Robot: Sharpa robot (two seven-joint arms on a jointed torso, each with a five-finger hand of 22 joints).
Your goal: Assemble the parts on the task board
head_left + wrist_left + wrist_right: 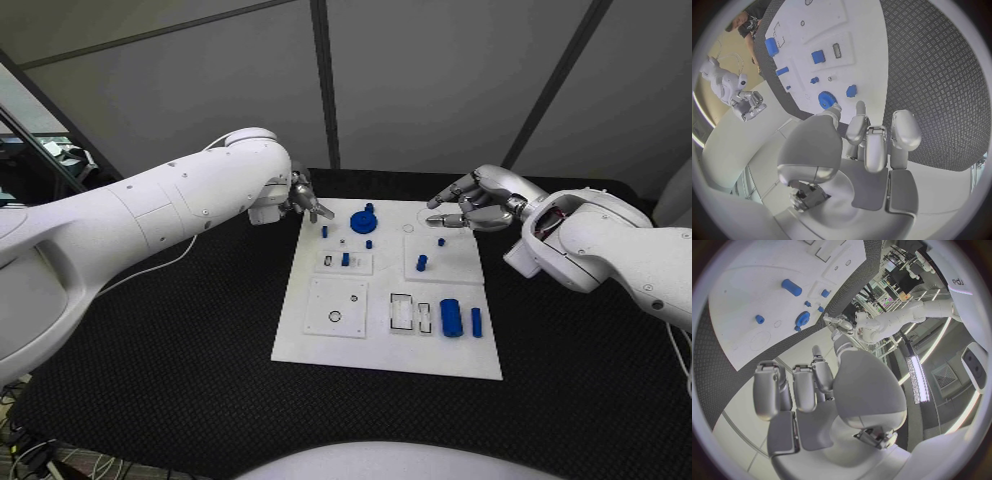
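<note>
Left white arm [159,205] comes in from the left edge, its silver many-fingered left hand [300,196] at the far-left, fingers curled partway with tips apart, nothing held. Right white arm [613,245] enters from the right edge, bent at the wrist; silver right hand [473,205] hovers at the far-right, fingers loosely curled and apart, holding nothing.

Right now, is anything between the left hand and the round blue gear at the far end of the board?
Nothing visible. The left hand hovers by the task board's far left corner, holding nothing, and the round blue gear sits just beyond its fingertips with bare board between.
</note>
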